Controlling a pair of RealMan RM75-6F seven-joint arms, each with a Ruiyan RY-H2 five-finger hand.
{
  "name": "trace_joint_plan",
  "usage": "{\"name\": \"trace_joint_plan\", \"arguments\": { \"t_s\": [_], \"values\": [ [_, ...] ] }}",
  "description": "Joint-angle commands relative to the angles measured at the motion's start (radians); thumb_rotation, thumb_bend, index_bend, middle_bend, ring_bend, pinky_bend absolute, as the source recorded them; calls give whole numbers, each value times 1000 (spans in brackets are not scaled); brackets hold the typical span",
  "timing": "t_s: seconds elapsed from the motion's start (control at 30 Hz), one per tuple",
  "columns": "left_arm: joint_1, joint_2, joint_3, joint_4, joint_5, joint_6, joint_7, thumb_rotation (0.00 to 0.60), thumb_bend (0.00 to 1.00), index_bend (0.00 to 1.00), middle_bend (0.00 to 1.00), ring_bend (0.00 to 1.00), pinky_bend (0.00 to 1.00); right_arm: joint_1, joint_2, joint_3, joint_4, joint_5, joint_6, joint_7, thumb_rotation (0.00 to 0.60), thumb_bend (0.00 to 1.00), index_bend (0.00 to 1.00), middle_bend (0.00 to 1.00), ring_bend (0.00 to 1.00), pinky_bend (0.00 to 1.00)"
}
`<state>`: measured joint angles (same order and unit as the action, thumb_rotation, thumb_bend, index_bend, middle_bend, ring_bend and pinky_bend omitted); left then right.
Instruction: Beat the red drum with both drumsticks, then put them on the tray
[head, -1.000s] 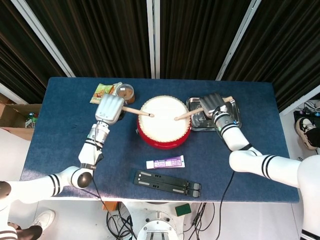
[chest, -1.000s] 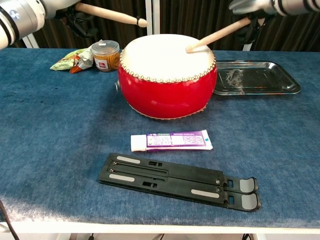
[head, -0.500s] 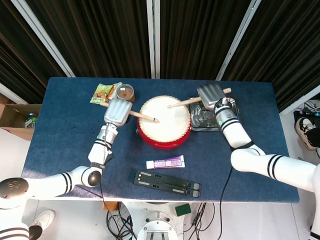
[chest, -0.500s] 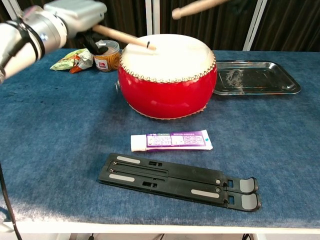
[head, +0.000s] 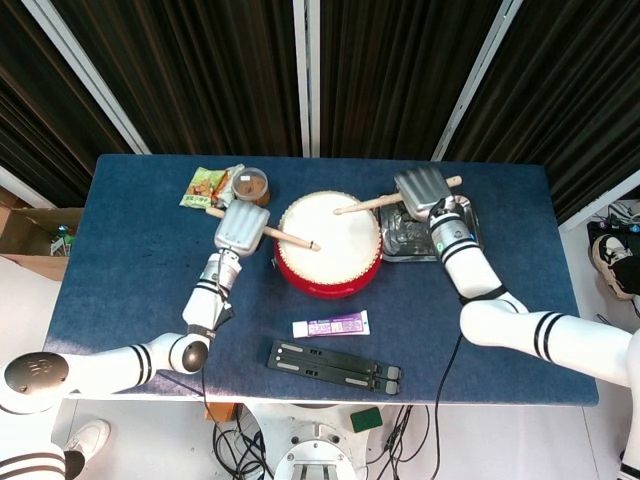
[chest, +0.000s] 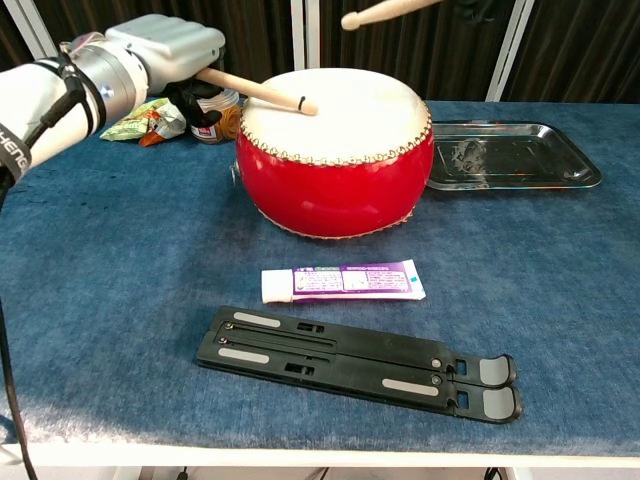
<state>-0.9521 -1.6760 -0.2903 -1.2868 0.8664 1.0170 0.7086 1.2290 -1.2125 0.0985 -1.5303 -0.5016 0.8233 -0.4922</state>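
The red drum (head: 328, 245) (chest: 335, 175) with its cream skin stands mid-table. My left hand (head: 241, 228) (chest: 165, 50) grips a wooden drumstick (head: 285, 237) (chest: 258, 92) whose tip rests on the drum skin near its left side. My right hand (head: 421, 191) holds the other drumstick (head: 372, 205) (chest: 380, 12) raised above the drum, tip over the skin's far middle part. In the chest view the right hand itself is out of frame. The metal tray (head: 470, 232) (chest: 510, 155) lies just right of the drum, under my right hand.
A jar (head: 251, 186) (chest: 212, 108) and a snack packet (head: 205, 185) (chest: 140, 122) sit behind my left hand. A toothpaste tube (head: 331, 325) (chest: 343, 282) and a black folded stand (head: 335, 364) (chest: 360, 363) lie in front of the drum.
My left hand has come down and right, bringing its stick tip onto the drum skin. My right hand lifted its stick off the skin and holds it raised.
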Motion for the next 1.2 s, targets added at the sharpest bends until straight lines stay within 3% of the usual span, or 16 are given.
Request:
{"name": "trace_joint_plan", "arguments": {
  "t_s": [0.03,0.2,0.4,0.53,0.83,0.9,1.07,1.2],
  "values": [
    [18,60,-33,-71,29,60,-47,600,382,1000,1000,1000,1000,1,-63,-41,61,17,-40,-64,600,929,1000,1000,1000,1000],
    [28,87,-38,-117,37,74,-71,600,383,1000,1000,1000,1000,18,-147,-88,144,65,-63,-141,600,929,1000,1000,1000,1000],
    [-10,4,24,-11,-6,-18,-20,600,383,1000,1000,1000,1000,-27,-57,7,50,-17,10,-28,600,929,1000,1000,1000,1000],
    [-12,-12,21,17,-16,-16,-27,600,383,1000,1000,1000,1000,-52,-15,43,9,-60,2,31,600,929,1000,1000,1000,1000],
    [43,134,-18,-161,59,106,-77,600,383,1000,1000,1000,1000,-11,-186,-66,205,6,-116,-96,600,929,1000,1000,1000,1000],
    [54,155,-24,-186,63,120,-88,600,383,1000,1000,1000,1000,-20,-196,-60,219,9,-100,-88,600,929,1000,1000,1000,1000],
    [76,178,-18,-204,75,129,-125,600,383,1000,1000,1000,1000,-107,-111,5,165,-69,-34,60,600,929,1000,1000,1000,1000],
    [97,186,9,-207,101,130,-149,600,382,1000,1000,1000,1000,-200,-37,-4,160,-141,-24,156,600,929,1000,1000,1000,1000]
  ]
}}
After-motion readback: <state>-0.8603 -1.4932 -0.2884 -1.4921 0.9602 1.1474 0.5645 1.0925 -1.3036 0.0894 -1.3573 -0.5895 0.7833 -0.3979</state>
